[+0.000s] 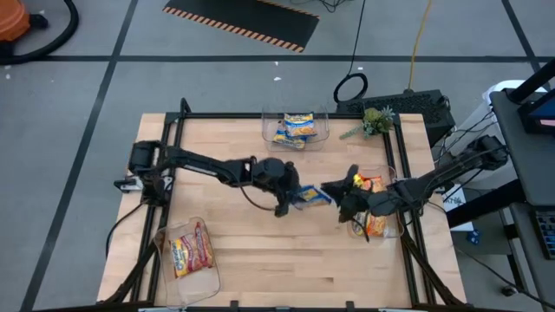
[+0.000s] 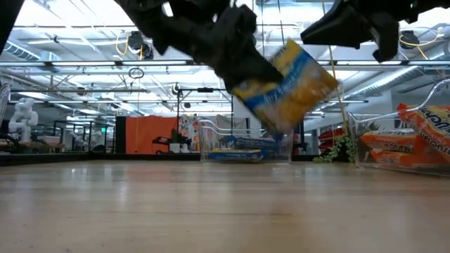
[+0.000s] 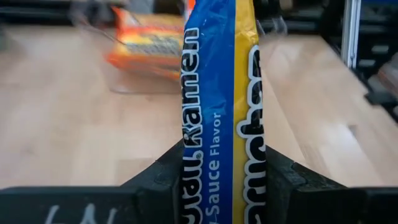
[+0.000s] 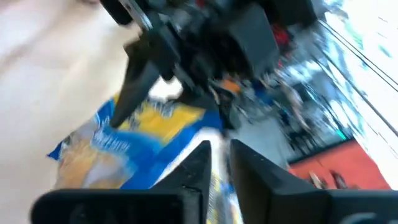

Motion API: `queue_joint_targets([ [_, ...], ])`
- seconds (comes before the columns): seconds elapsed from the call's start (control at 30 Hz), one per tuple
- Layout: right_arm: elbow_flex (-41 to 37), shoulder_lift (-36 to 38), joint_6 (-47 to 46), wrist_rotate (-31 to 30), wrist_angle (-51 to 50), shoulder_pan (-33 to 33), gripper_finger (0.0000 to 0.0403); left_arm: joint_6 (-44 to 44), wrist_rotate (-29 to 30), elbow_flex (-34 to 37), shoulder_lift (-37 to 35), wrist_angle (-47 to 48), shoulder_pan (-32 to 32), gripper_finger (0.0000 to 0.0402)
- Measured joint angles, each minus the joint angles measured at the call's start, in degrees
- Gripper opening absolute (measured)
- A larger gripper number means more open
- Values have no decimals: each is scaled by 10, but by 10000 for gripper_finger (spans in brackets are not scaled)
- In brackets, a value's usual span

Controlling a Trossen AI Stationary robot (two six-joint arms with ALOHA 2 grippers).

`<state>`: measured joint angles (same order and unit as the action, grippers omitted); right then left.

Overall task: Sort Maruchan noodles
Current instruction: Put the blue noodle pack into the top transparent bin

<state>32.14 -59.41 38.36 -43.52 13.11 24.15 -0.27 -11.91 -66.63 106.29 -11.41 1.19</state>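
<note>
A blue-and-yellow Maruchan noodle packet [image 1: 314,196] hangs in mid-air over the table's middle, between my two grippers. My left gripper [image 1: 293,198] reaches in from the table's left and is shut on the packet's left end. My right gripper [image 1: 340,196] comes from the right. Its fingers [image 4: 199,163] stand a little apart, with the packet's right end [image 4: 217,182] in the gap between them. In the low view the packet [image 2: 285,84] hangs tilted, well clear of the table top. My left gripper pinches the packet's two flat faces [image 3: 211,163] between its two fingers, at the end toward the table's left. The fingers come from the left, slanting a little downward. The packet sticks out past them, tilted and lifted clear. My right gripper: I cannot tell whether its fingers touch the packet.
A clear bin [image 1: 297,128] at the far edge holds blue-and-yellow packets. A second bin [image 1: 375,208] at the right, under my right arm, holds orange ones. A third [image 1: 189,253] at the near left holds red ones. A small green plant [image 1: 375,120] stands at the far right.
</note>
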Motion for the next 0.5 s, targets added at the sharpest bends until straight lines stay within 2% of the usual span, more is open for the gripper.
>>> queue_joint_targets([
  [0.13, 0, 31, -14, -90, 0, 17, 87, 6, 12, 0, -63, 41, 20, 134],
  [0.23, 0, 55, -17, -132, 0, 26, 107, 31, 33, -6, -110, 72, 39, 134],
  [0.37, 0, 84, -5, -152, 6, 29, 122, 74, 74, -61, -144, 162, 77, 134],
  [0.5, 0, 111, 29, -147, 8, 17, 123, 112, 101, -143, -136, 249, 123, 134],
])
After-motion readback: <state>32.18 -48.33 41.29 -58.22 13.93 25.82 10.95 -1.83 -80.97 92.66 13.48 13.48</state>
